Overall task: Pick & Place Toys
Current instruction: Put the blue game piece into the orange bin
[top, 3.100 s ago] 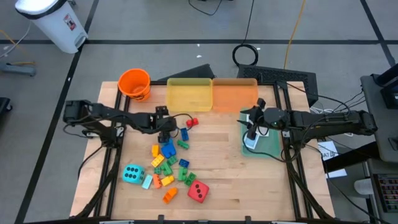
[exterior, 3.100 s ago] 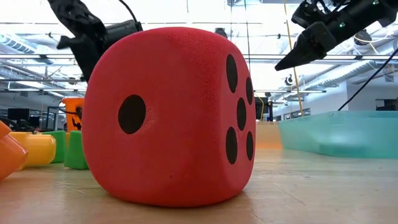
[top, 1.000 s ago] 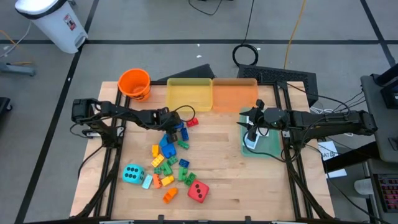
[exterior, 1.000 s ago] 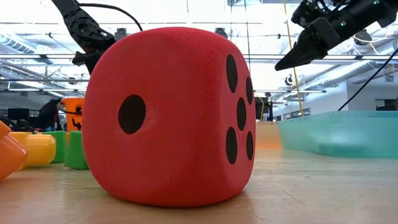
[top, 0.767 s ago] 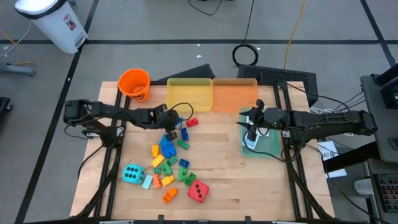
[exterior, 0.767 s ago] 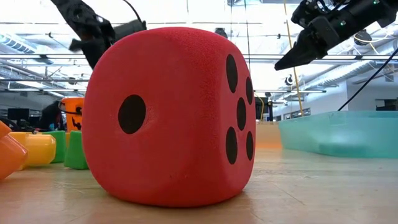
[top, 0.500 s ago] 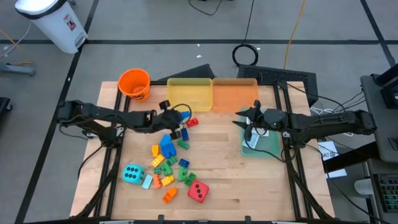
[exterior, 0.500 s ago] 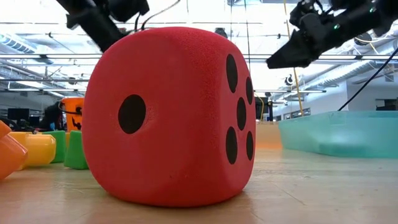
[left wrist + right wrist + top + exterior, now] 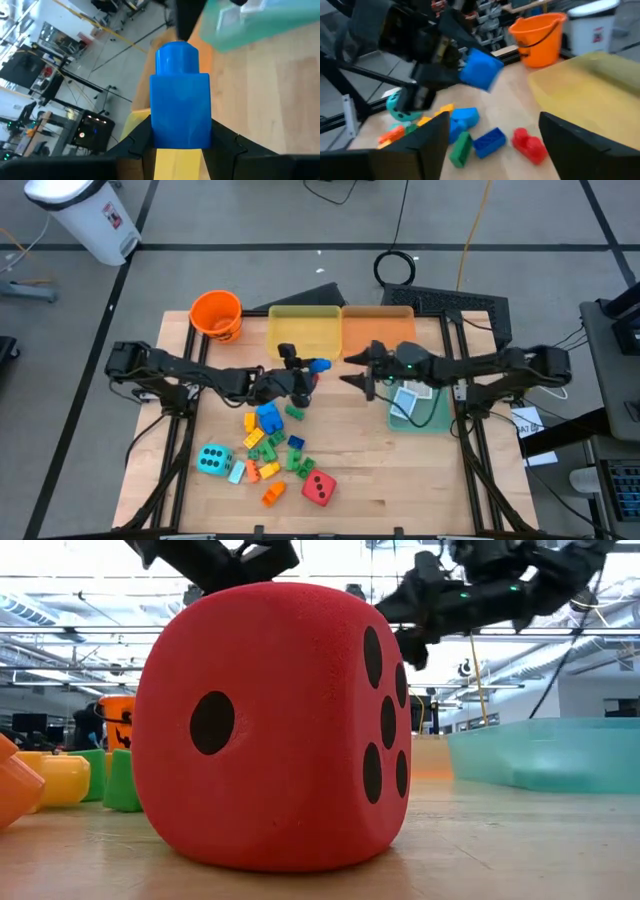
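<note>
Two arms meet mid-tabletop over a blue brick, with four containers along the far and right edges.

At 12 o'clock on the wooden tabletop [image 9: 360, 470] sit a flat yellow plastic tray [image 9: 304, 333] and a flat orange plastic tray [image 9: 378, 331], side by side and touching, nothing visible in either. At 11 o'clock stands a round orange plastic bucket [image 9: 216, 314]; its contents cannot be told. At 3 o'clock a flat green tray [image 9: 432, 412] holds white playing cards [image 9: 410, 397]. The left end effector [image 9: 303, 378] is clamped on a blue plastic building brick [image 9: 319, 366] just short of the yellow tray. The right end effector [image 9: 360, 369] has its fingers apart, just beside that brick. Loose bricks cluster toward 7 o'clock with one cyan soft die [image 9: 212, 460] and one red soft die [image 9: 319, 488]. The near right quarter of the tabletop is bare wood.
</note>
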Robot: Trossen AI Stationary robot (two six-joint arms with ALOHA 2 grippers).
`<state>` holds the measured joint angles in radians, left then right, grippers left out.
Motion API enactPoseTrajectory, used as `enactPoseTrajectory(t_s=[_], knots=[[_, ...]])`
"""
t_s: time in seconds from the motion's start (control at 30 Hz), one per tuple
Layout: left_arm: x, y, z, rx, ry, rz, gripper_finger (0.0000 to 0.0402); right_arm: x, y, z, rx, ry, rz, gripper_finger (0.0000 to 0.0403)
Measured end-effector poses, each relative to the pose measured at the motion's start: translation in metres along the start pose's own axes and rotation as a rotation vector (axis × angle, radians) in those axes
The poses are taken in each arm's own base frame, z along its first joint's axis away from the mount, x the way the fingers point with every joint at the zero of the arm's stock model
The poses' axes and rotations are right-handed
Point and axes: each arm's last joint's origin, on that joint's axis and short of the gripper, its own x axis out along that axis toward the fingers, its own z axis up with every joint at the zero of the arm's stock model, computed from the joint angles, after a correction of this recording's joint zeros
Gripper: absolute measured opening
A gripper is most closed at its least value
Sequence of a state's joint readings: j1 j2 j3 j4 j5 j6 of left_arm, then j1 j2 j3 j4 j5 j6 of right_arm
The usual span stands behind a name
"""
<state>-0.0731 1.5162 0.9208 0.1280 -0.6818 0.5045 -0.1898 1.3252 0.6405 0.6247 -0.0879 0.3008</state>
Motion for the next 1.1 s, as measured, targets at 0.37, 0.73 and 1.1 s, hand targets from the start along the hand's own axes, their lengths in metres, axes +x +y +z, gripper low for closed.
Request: enactPoseTrajectory(t_s=[0.37,0.73,1.1], knots=[[0.006,-0.004,-0.005,0.05,0.067,0.041,0.0124,0.063,0.0,0.019,0.07,0.037,0.08,0.0282],[0.003,-0.007,-0.006,0.083,0.108,0.064,0.0124,0.065,-0.012,0.018,0.119,0.07,0.077,0.0235],[-0.001,-0.011,-0.002,0.088,0.085,0.049,0.0124,0.051,-0.008,0.026,0.077,0.111,0.05,0.028]])
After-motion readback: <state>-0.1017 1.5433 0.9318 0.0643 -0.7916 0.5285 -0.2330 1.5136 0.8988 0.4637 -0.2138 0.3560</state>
